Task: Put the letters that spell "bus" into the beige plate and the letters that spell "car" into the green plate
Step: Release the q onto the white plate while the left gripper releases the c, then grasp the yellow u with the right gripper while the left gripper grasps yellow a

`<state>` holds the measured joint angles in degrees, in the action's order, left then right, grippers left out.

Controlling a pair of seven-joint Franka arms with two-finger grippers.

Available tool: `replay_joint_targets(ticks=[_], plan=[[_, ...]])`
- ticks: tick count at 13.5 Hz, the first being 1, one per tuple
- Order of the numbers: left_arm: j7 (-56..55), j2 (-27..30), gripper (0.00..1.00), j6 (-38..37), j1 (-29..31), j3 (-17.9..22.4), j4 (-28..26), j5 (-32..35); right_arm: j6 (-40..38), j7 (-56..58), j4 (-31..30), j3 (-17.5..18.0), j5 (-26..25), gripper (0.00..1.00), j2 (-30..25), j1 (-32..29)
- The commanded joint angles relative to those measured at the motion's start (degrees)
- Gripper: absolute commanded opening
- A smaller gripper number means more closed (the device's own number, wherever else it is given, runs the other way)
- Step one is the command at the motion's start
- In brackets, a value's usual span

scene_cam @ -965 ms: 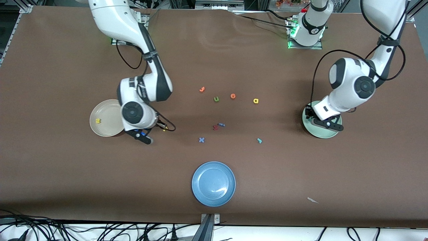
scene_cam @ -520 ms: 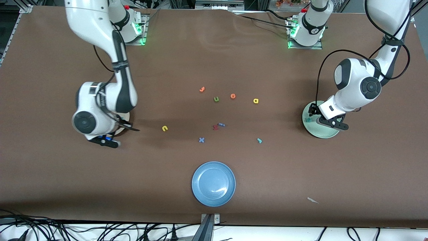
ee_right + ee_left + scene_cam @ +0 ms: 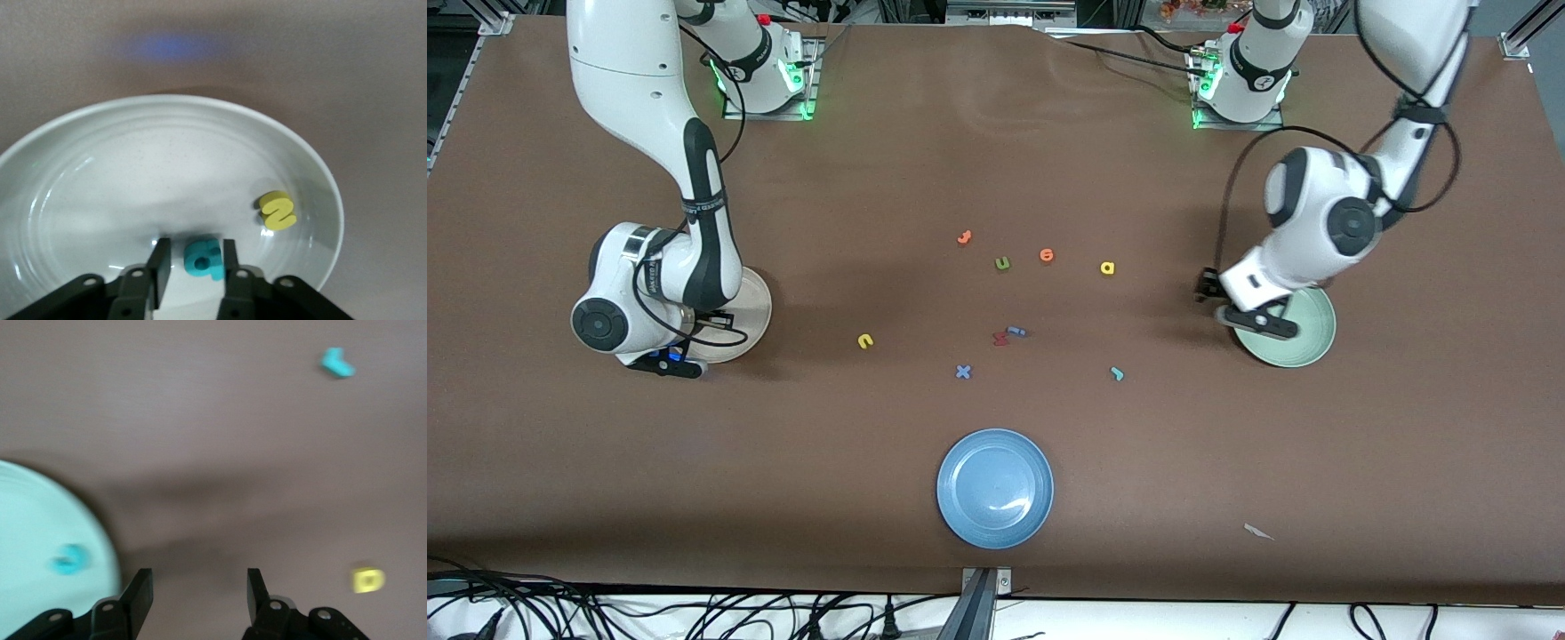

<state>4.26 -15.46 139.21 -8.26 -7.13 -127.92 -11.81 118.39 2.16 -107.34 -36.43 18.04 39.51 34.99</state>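
Note:
My right gripper is low in the beige plate, open. The teal b lies between its fingers, with a gap at one finger. A yellow s lies in the plate beside it. In the front view that gripper is over the beige plate. My left gripper hangs open and empty over bare table, beside the green plate. A teal c lies in that plate. The yellow u, yellow a and teal r lie loose on the table.
Mid-table lie an olive u, two orange letters, a red letter touching a small blue one, and a blue x. A blue plate sits near the front edge, a paper scrap beside it.
The right arm swung from beside the yellow u to over the beige plate and its jaws parted around the b. The left gripper opened and moved off the green plate toward mid-table.

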Motion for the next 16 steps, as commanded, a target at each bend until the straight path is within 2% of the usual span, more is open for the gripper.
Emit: replay_joint_targets(ticks=[1,5,7,11,13,16], plan=[[-2.8,-2.7,0.66,3.6,-4.3,0.5,-0.1,-3.3,0.0,0.3,0.1,0.1,1.1,0.99,-2.2,1.4],[-5.7,-7.3,0.67,7.6,-11.1,0.5,1.2,-8.4,-4.2,1.3,7.0,0.4,1.0,0.99,-4.6,5.9],[-9.7,-8.4,0.68,7.6,-13.1,0.5,1.2,-8.3,-3.7,2.4,8.0,4.4,1.0,0.99,-5.5,6.5],[-13.4,-7.8,0.75,7.5,-15.0,0.5,0.7,-8.2,7.1,10.3,7.1,10.1,1.6,0.99,-4.1,6.4],[-14.1,-7.9,0.75,7.5,-16.2,0.5,0.6,-8.2,9.3,10.2,7.1,12.9,1.6,0.99,-3.7,6.5],[-14.4,-8.1,0.8,7.5,-17.5,0.5,-0.5,-8.0,15.3,10.1,6.2,15.5,1.6,0.99,-2.3,6.6]])
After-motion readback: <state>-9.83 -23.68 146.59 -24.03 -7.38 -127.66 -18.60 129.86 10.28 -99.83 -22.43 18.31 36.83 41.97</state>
